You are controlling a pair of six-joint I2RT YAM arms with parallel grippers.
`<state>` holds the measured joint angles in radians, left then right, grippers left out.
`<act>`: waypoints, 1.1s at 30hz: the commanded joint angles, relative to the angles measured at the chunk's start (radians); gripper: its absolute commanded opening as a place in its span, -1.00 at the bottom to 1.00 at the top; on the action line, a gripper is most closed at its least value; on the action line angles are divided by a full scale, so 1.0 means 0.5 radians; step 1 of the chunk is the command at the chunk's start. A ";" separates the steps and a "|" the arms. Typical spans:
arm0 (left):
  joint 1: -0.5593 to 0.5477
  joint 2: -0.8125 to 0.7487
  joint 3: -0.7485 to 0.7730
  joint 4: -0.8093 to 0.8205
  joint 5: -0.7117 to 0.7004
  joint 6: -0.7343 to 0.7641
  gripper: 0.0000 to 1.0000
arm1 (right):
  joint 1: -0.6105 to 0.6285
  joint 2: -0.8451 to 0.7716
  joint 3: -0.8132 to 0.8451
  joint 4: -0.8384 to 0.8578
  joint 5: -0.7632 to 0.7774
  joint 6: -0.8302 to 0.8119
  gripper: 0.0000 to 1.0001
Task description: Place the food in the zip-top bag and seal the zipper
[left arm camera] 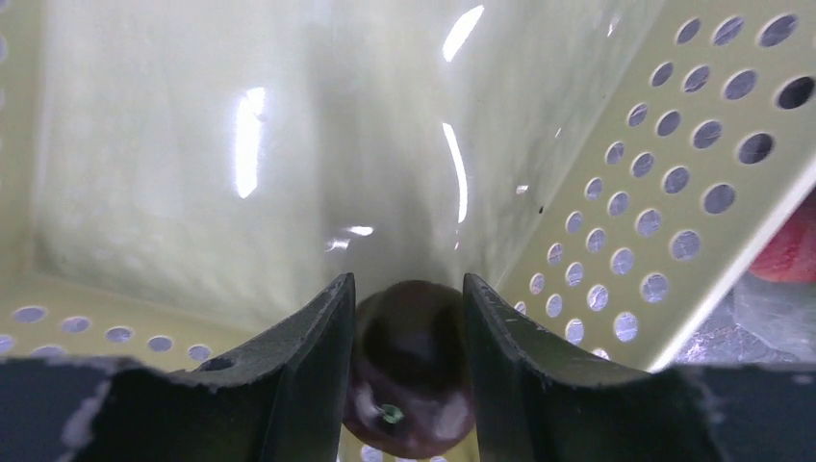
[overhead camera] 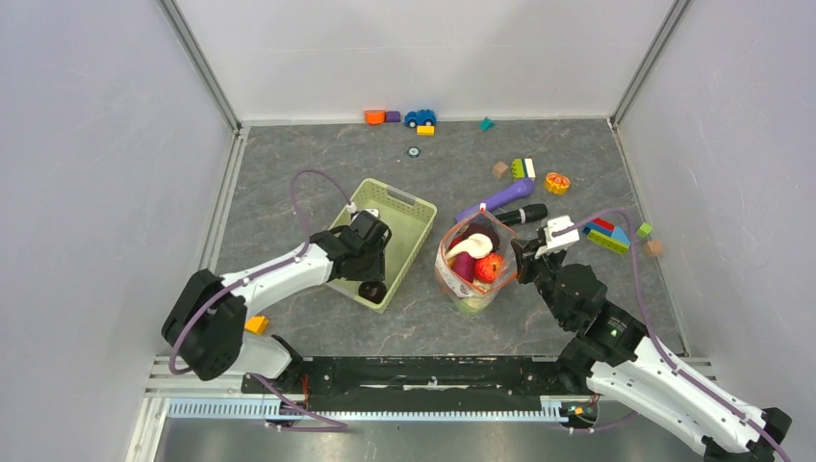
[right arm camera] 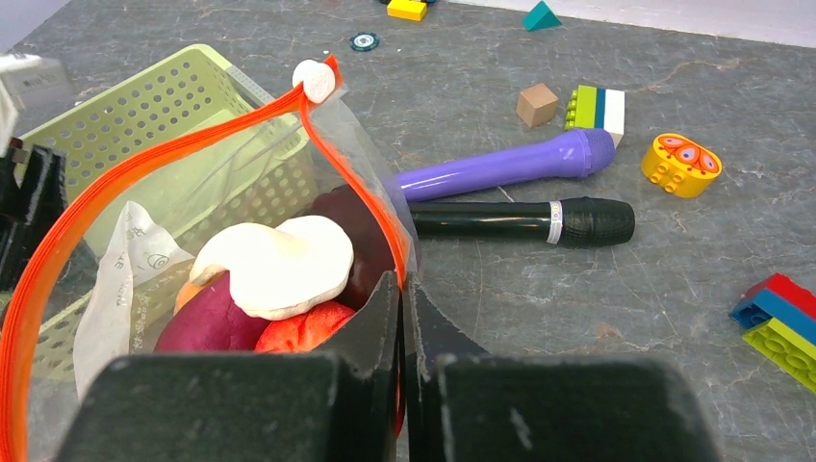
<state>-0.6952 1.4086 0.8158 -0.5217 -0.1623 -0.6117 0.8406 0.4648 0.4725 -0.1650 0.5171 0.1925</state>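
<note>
The clear zip-top bag (overhead camera: pixel 471 268) stands open at mid-table, its orange-red zipper (right arm camera: pixel 144 168) curving round the mouth. Inside lie food pieces: a white mushroom-like piece (right arm camera: pixel 284 265), a purple piece (right arm camera: pixel 207 322), a red apple (right arm camera: pixel 303 332) and a dark piece (right arm camera: pixel 351 231). My right gripper (right arm camera: pixel 404 289) is shut on the bag's right rim at the zipper, seen from above too (overhead camera: pixel 524 258). My left gripper (left arm camera: pixel 408 289) reaches into the near corner of the light-green basket (overhead camera: pixel 404 207). Its fingers are closing in on a dark purple round piece (left arm camera: pixel 409 366).
Behind the bag lie a purple microphone-shaped toy (overhead camera: pixel 496 200) and a black one (overhead camera: pixel 522 214). A yellow toy brick with an orange print and coloured blocks (overhead camera: pixel 604 234) sit at the right. A toy car (overhead camera: pixel 420 117) and more blocks line the back wall.
</note>
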 commanded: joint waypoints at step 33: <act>0.001 -0.004 -0.057 -0.038 0.315 0.068 0.47 | 0.005 0.001 -0.009 0.075 0.040 -0.017 -0.93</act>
<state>-0.6952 1.3857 0.8017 -0.5842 -0.0582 -0.5758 0.8406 0.4618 0.4706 -0.1654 0.5179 0.1925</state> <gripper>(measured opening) 0.761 0.033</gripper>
